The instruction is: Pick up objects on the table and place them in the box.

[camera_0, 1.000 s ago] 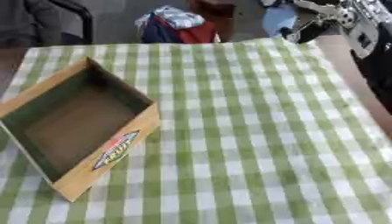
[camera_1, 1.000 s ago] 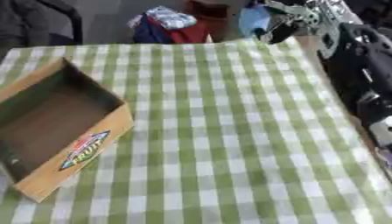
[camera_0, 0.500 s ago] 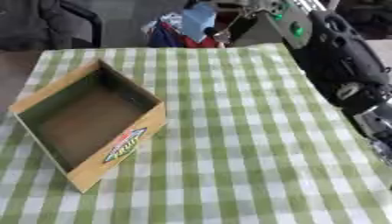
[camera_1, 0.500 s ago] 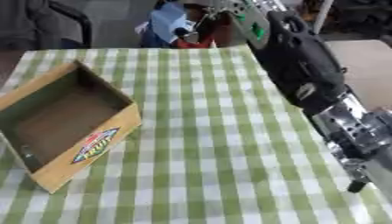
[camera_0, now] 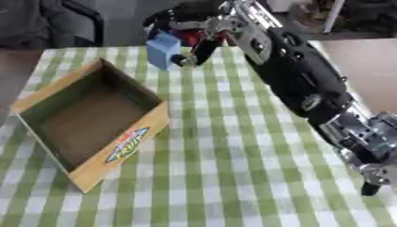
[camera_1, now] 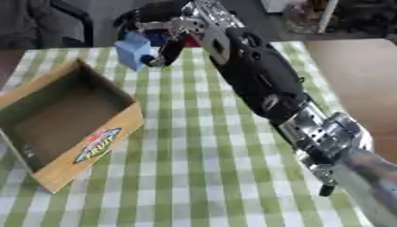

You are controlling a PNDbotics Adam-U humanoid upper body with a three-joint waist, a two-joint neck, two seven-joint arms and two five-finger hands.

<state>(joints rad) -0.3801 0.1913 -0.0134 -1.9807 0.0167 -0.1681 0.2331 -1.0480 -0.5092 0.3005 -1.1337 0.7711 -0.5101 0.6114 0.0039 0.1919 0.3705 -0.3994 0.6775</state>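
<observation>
My right arm stretches from the lower right across the green checked table [camera_0: 232,168] to its far side. My right hand [camera_0: 194,27] is curled round a light blue block [camera_0: 163,50], held above the table's far edge. The block hangs just beyond the far right corner of the open cardboard box [camera_0: 85,119]. That box lies at the left, brown inside, with a fruit logo on its near wall, and nothing shows in it. My left hand is not in view.
Dark chairs [camera_0: 70,22] and red and blue clutter stand behind the table's far edge. A bare brown table top lies to the right of the cloth.
My right arm has swung leftward from the far right corner, carrying the blue block toward the box. The camera has also shifted.
</observation>
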